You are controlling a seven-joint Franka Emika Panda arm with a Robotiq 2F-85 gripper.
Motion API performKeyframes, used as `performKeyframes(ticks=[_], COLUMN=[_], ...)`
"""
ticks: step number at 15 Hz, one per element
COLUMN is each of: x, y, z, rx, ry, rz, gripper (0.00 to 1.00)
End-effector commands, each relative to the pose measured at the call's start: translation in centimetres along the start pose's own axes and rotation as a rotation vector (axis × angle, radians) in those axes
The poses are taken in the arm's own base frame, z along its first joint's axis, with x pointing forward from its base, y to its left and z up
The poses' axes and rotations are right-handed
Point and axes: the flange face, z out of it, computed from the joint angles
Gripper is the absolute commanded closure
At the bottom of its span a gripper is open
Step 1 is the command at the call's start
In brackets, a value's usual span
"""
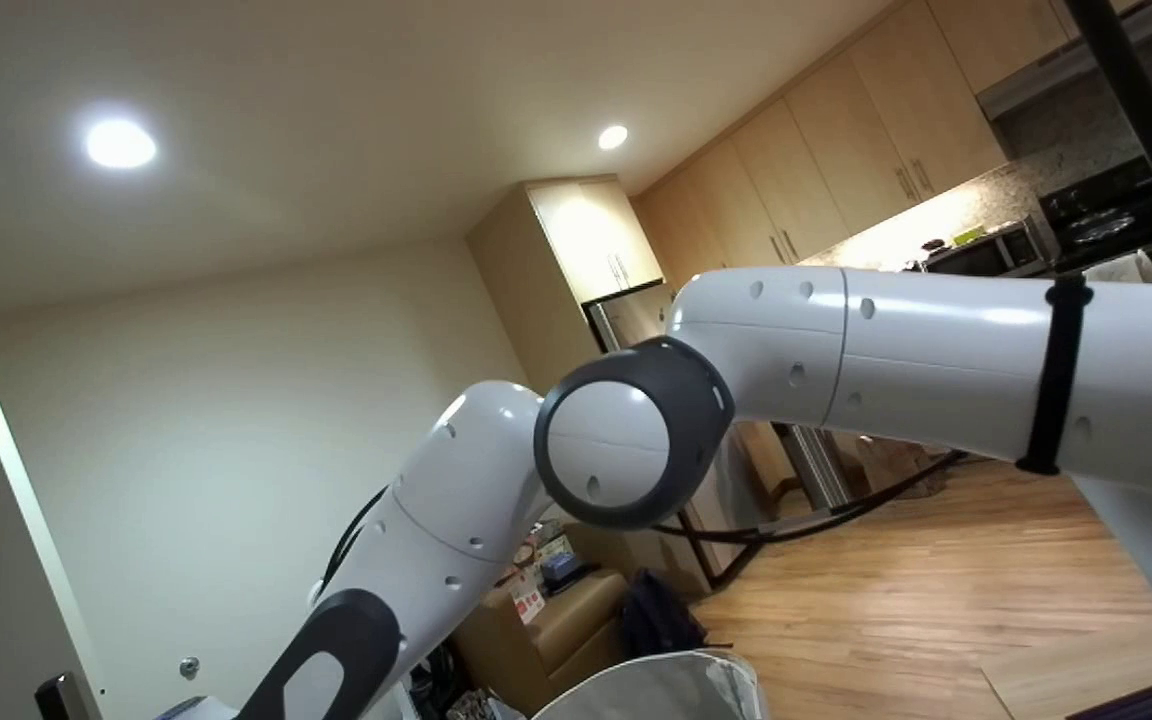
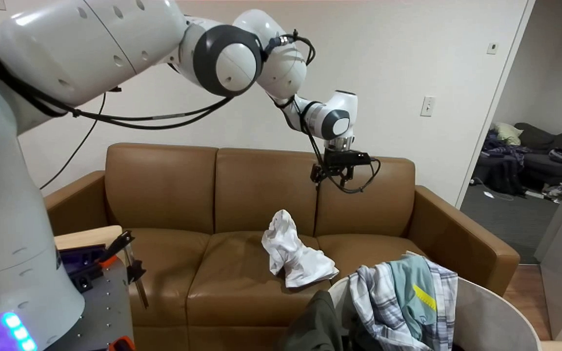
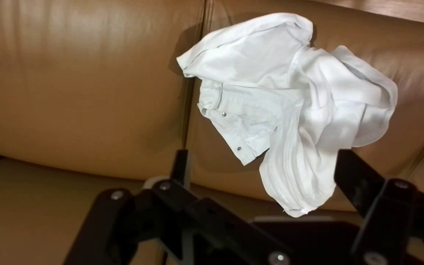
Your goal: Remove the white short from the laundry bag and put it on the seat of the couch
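The white short (image 2: 294, 256) lies crumpled on the middle seat of the brown couch (image 2: 159, 258), one end propped up toward the backrest. In the wrist view the white short (image 3: 307, 88) is spread over the brown leather (image 3: 87, 92), with two metal snaps showing. My gripper (image 2: 344, 178) hangs above the couch, in front of the right backrest and apart from the short. In the wrist view my gripper (image 3: 263, 156) has its fingers wide apart with nothing held. The laundry bag (image 2: 491, 307) stands in front of the couch; its white rim also shows in an exterior view (image 1: 646, 685).
A plaid shirt (image 2: 376, 297), a teal cloth with a yellow strip (image 2: 410, 287) and a dark grey cloth (image 2: 315, 324) lie in or over the bag. The couch's right armrest (image 2: 466, 234) is beyond it. A brown seat with items (image 1: 576, 620) stands behind the bag.
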Motion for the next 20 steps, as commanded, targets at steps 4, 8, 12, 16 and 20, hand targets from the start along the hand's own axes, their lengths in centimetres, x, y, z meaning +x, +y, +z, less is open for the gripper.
performKeyframes(ticks=[4, 8, 12, 16, 20], x=[-4.5, -7.5, -11.1, -11.9, -11.5], y=[-4.0, -6.9, -10.9, -12.0, -12.8], z=[2.5, 4.9, 6.1, 8.0, 5.3], rx=[-0.094, -0.192, -0.282, -0.298, -0.282], ry=[0.013, 0.09, 0.166, 0.183, 0.201], rz=[0.134, 0.256, 0.303, 0.266, 0.253], gripper=[0.0, 0.0, 0.0, 0.0, 0.0])
